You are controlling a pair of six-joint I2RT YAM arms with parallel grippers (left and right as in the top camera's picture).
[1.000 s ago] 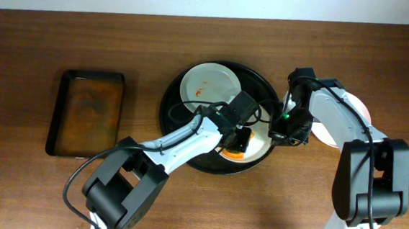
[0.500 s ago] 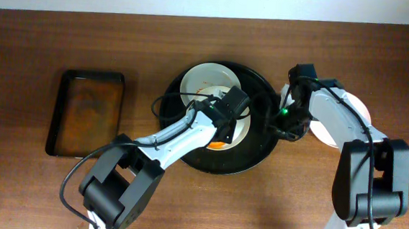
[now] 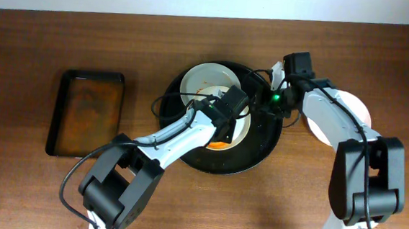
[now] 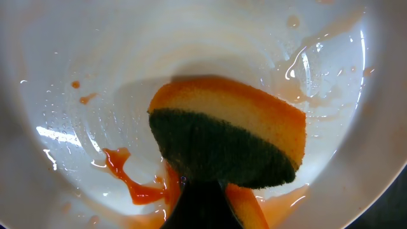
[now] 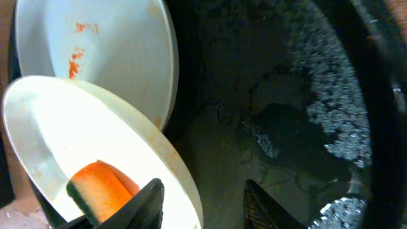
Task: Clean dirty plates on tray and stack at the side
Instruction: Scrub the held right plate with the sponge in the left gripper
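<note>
The round black tray (image 3: 260, 147) holds two white plates. The rear plate (image 3: 205, 81) has small orange specks and also shows in the right wrist view (image 5: 108, 51). The front plate (image 3: 238, 133) has red sauce (image 4: 137, 184) and watery orange smears. My left gripper (image 3: 231, 118) is shut on an orange and green sponge (image 4: 235, 137) and presses it on this plate (image 4: 127, 76). My right gripper (image 5: 203, 207) is open, with its fingers on either side of the front plate's rim (image 5: 44, 140). A third pale plate (image 3: 357, 105) lies on the table right of the tray, partly under my right arm.
A smaller rectangular dark tray (image 3: 87, 113) with a brownish bottom sits on the table at the left. The black tray's floor (image 5: 267, 127) is wet with foam patches at the right.
The front plate has shifted from the tray's front right towards its centre, with my left gripper and sponge on it. My right gripper has moved back and left along the tray's right side.
</note>
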